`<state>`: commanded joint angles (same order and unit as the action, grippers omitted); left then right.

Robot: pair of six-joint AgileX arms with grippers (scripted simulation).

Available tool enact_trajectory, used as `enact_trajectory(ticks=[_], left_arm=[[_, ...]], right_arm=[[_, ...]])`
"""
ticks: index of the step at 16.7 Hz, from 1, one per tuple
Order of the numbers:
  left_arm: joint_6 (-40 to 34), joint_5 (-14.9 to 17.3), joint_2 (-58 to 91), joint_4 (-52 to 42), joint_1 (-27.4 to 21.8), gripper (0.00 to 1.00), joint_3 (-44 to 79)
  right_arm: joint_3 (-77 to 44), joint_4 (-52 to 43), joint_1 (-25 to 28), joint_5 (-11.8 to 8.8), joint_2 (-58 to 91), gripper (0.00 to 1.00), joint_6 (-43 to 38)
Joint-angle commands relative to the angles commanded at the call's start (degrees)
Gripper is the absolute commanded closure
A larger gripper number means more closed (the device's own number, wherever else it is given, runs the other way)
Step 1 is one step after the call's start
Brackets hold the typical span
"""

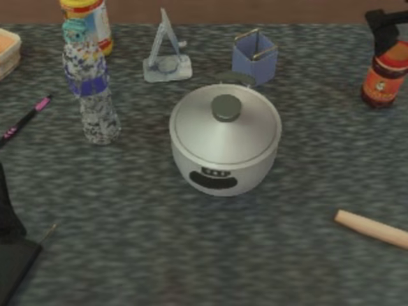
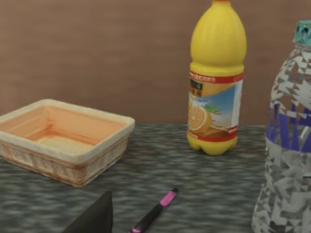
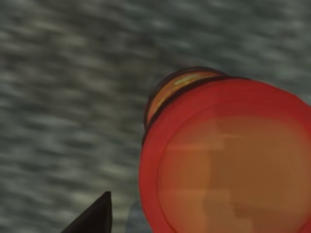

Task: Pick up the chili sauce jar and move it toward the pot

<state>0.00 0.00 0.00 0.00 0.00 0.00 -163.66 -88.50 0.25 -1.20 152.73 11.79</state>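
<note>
The chili sauce jar (image 1: pixel 383 75), dark red with an orange-red label, stands upright at the table's far right, well apart from the pot (image 1: pixel 224 139). That large silver-white pot has a domed lid and a grey knob and sits mid-table. My right gripper (image 1: pixel 386 30) hangs just above the jar, open. In the right wrist view the jar's red lid (image 3: pixel 228 160) fills the picture close up, and one dark fingertip (image 3: pixel 99 213) stands clear of its rim. My left gripper (image 1: pixel 7 197) is parked open at the near left edge.
Left of the pot stands a tall clear patterned bottle (image 1: pixel 95 95). A yellow juice bottle (image 1: pixel 89 19) and a basket (image 1: pixel 6 48) are at the back left, with a pink-black pen (image 1: pixel 25 120) nearby. Behind the pot are a grey stand (image 1: pixel 167 57) and a blue box (image 1: pixel 255 56). A wooden stick (image 1: pixel 373 228) lies front right.
</note>
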Motion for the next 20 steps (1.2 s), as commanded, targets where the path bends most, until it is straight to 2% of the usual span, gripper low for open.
enact_trajectory(ticks=[10, 17, 20], left_arm=[[0.00, 0.00, 0.00, 0.00, 0.00, 0.00, 0.00], [0.00, 0.00, 0.00, 0.00, 0.00, 0.00, 0.00], [0.00, 0.00, 0.00, 0.00, 0.00, 0.00, 0.00]], right_arm=[[-1.42, 0.18, 0.50, -0.48, 2.78, 0.00, 0.76], [15.75, 12.87, 0.88, -0.51, -1.17, 0.00, 0.54], [18.65, 15.55, 0.94, -0.51, -1.85, 0.00, 0.48]])
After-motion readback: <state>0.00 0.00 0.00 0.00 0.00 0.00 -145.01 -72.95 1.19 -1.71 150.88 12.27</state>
